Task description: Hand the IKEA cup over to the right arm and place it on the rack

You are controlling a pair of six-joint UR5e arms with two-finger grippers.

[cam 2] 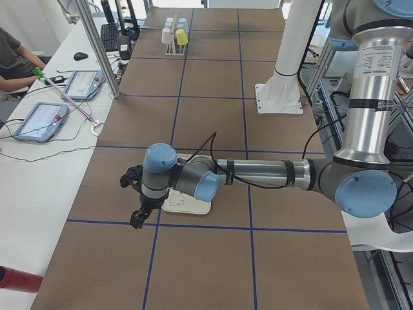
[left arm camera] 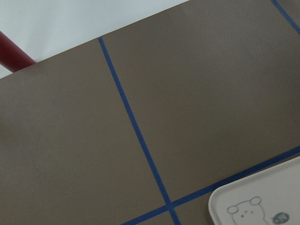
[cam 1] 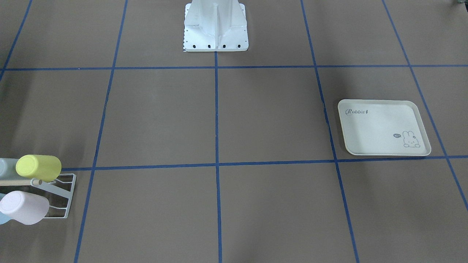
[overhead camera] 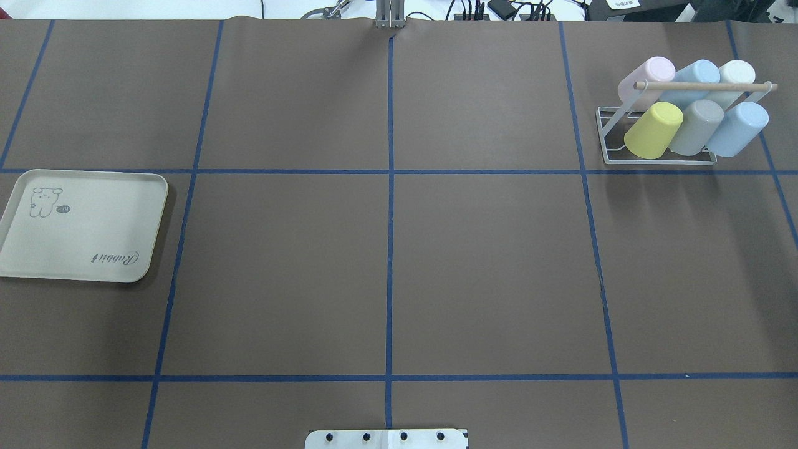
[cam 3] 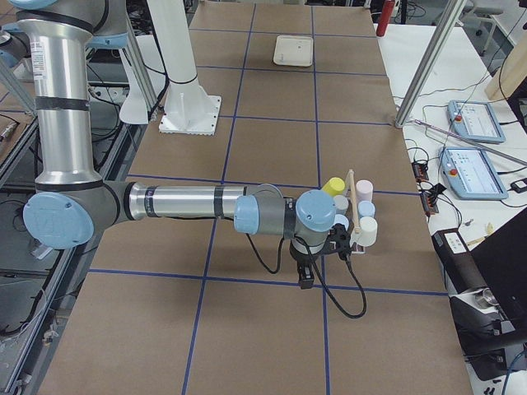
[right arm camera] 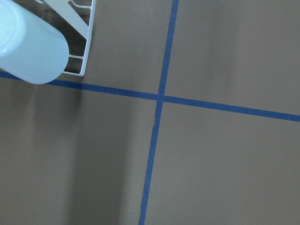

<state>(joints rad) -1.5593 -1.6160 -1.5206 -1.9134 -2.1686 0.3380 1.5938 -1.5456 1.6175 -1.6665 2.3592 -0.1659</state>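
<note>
The white wire rack (overhead camera: 654,161) with its wooden dowel stands at the far right of the table. Several pastel IKEA cups hang on it, among them a yellow cup (overhead camera: 653,130), a pink cup (overhead camera: 651,72) and a grey cup (overhead camera: 698,126). Neither gripper holds a cup. My left gripper (cam 2: 137,213) hovers by the tray and shows only in the left side view, so I cannot tell its state. My right gripper (cam 3: 303,271) hangs just short of the rack (cam 3: 352,197) and shows only in the right side view, its state likewise unclear. The right wrist view catches a pale blue cup (right arm camera: 30,47) on the rack's corner.
A cream rabbit-printed tray (overhead camera: 81,249) lies at the table's left end, its corner in the left wrist view (left arm camera: 262,206). The robot's white base (cam 1: 215,33) stands at the table's near middle. Blue tape lines grid the brown tabletop. A person sits at the side bench (cam 2: 16,61).
</note>
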